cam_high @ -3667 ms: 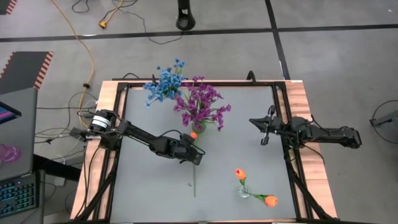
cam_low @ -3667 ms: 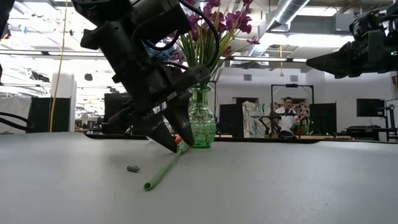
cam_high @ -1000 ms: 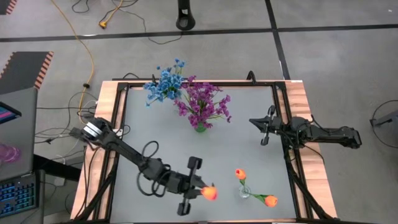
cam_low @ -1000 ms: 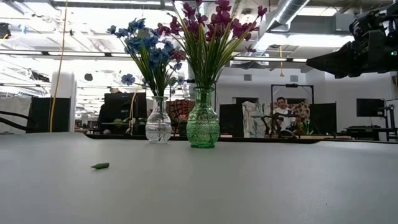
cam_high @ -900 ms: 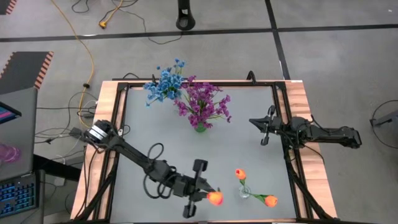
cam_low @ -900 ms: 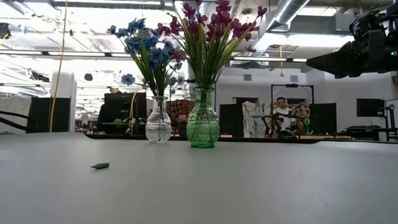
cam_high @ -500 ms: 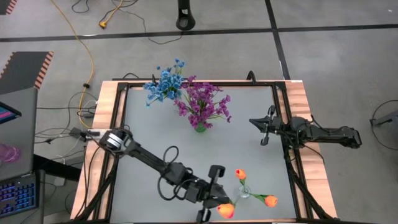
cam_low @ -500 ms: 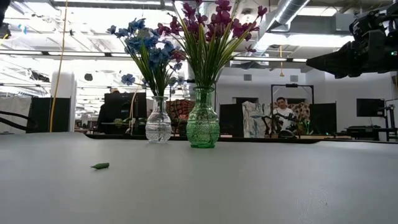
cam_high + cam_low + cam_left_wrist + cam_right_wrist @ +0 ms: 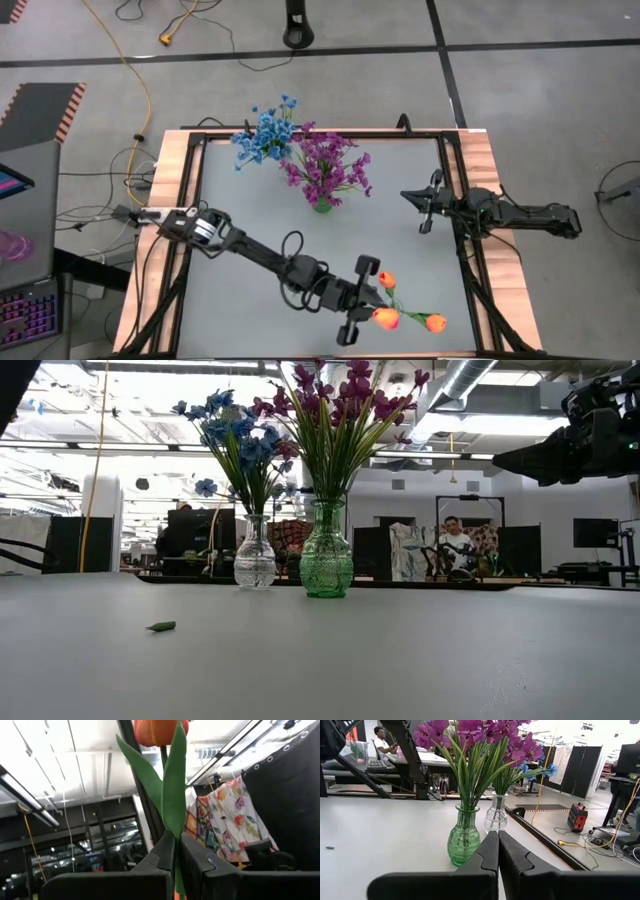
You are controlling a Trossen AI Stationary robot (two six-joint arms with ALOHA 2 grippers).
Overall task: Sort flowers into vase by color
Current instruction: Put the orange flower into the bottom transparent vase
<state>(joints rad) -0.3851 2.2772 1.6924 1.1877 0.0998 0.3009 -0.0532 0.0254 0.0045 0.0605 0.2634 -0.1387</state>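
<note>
My left gripper (image 9: pixel 370 306) hangs high over the table's near middle, shut on an orange-red tulip (image 9: pixel 385 318) with green leaves (image 9: pixel 172 795). Just right of it stands a small clear vase (image 9: pixel 392 311) that holds two more tulips (image 9: pixel 386 281) (image 9: pixel 434 322). At the far side, a green vase (image 9: pixel 326 563) holds purple-magenta sprigs (image 9: pixel 325 170), and a clear vase (image 9: pixel 254 565) holds blue sprigs (image 9: pixel 263 135). My right gripper (image 9: pixel 412 196) waits shut by the table's right edge, its fingers (image 9: pixel 497 851) pointing at the green vase (image 9: pixel 464 841). My left gripper pinches the tulip's stem where the leaves (image 9: pixel 175 832) spring from it, between its two fingers (image 9: pixel 162 857). The bud (image 9: pixel 157 730) stands beyond the fingertips against the ceiling. The tulip is lifted clear of the table; its lower stem is hidden behind the fingers.
A small green scrap (image 9: pixel 160 626) lies on the grey tabletop left of the middle. A black frame (image 9: pixel 455 180) runs round the table, with wooden edges (image 9: pixel 487 170) outside it. Cables lie on the floor to the left. People sit in the room beyond.
My left gripper has carried the tulip, lifted clear, toward the table's right edge along the near side, until the bud is beside the small clear vase. It has shut on the stem. The right arm has kept still.
</note>
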